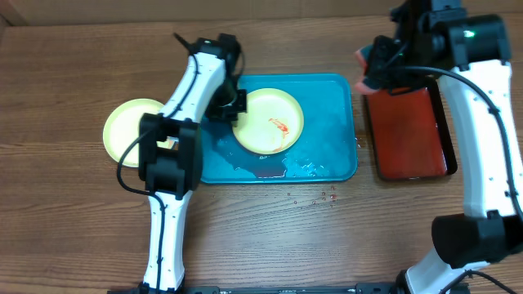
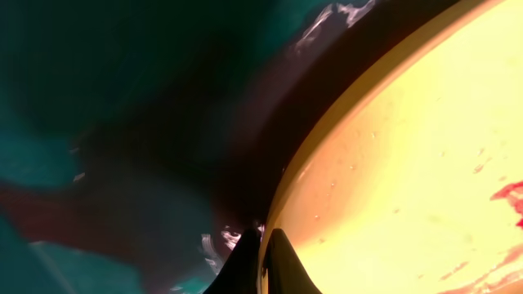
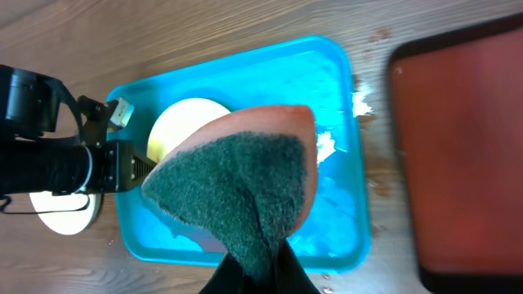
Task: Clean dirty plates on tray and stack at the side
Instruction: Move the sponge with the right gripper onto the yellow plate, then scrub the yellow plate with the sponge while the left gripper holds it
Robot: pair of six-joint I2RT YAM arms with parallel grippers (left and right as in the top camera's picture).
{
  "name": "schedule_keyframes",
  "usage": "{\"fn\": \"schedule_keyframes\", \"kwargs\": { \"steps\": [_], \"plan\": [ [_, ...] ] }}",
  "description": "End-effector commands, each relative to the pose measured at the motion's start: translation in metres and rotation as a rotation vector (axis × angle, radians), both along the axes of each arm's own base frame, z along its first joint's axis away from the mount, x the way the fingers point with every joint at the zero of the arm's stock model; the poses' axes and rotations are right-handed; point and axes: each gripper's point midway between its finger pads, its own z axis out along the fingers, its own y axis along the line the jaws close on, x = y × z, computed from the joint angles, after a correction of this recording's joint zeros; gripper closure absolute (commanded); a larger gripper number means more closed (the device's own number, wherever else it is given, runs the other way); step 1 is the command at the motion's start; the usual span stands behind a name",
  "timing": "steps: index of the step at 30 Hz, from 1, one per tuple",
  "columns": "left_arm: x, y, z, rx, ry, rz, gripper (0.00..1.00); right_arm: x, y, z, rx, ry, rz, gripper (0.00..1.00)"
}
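Observation:
A pale yellow-green plate [image 1: 274,122] with a red sauce smear lies in the turquoise tray [image 1: 331,98]. My left gripper [image 1: 234,104] is shut on this plate's left rim. In the left wrist view the jaws [image 2: 263,260] pinch the rim of the plate [image 2: 409,163]. A second yellow-green plate [image 1: 127,126] lies on the table left of the tray, partly behind the left arm. No blue-white plate shows. My right gripper [image 1: 369,72] is above the tray's right edge, shut [image 3: 261,273] on a sponge [image 3: 237,188] with a green scouring face and pink back.
A red tray [image 1: 409,131] with a dark rim lies right of the turquoise tray. Reddish water pools at the turquoise tray's front [image 1: 268,170], and droplets dot the table [image 1: 315,198] in front of it. The sponge hides much of the tray [image 3: 335,82] in the right wrist view.

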Motion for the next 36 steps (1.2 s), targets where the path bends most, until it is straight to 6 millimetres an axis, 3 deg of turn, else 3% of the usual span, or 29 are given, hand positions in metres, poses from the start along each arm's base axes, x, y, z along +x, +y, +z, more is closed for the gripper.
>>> {"fn": "schedule_keyframes", "kwargs": {
  "steps": [1, 5, 10, 16, 21, 28, 36],
  "plan": [
    [-0.013, -0.004, -0.010, -0.064, 0.056, -0.090, 0.96, 0.002, 0.040, -0.022, 0.049, 0.029, 0.100, 0.96],
    [-0.016, -0.010, -0.008, -0.093, 0.067, -0.106, 0.96, 0.007, 0.073, -0.052, 0.050, 0.060, 0.151, 0.96],
    [-0.016, -0.012, -0.008, -0.092, 0.066, -0.111, 0.96, 0.011, 0.105, -0.108, 0.035, 0.160, 0.164, 0.96],
    [-0.016, -0.012, -0.008, -0.093, 0.065, -0.111, 0.96, 0.010, 0.112, -0.182, -0.019, 0.321, 0.131, 0.96],
    [-0.016, -0.012, -0.008, -0.093, 0.064, -0.110, 0.96, 0.005, 0.110, -0.228, -0.050, 0.420, 0.127, 0.96],
    [-0.016, -0.013, -0.008, -0.096, 0.063, -0.111, 0.96, 0.000, 0.110, -0.260, -0.065, 0.479, 0.128, 0.96],
    [-0.020, -0.037, 0.000, -0.255, 0.077, -0.128, 0.96, 0.005, 0.128, -0.263, -0.025, 0.471, 0.065, 0.96]
  ]
}}
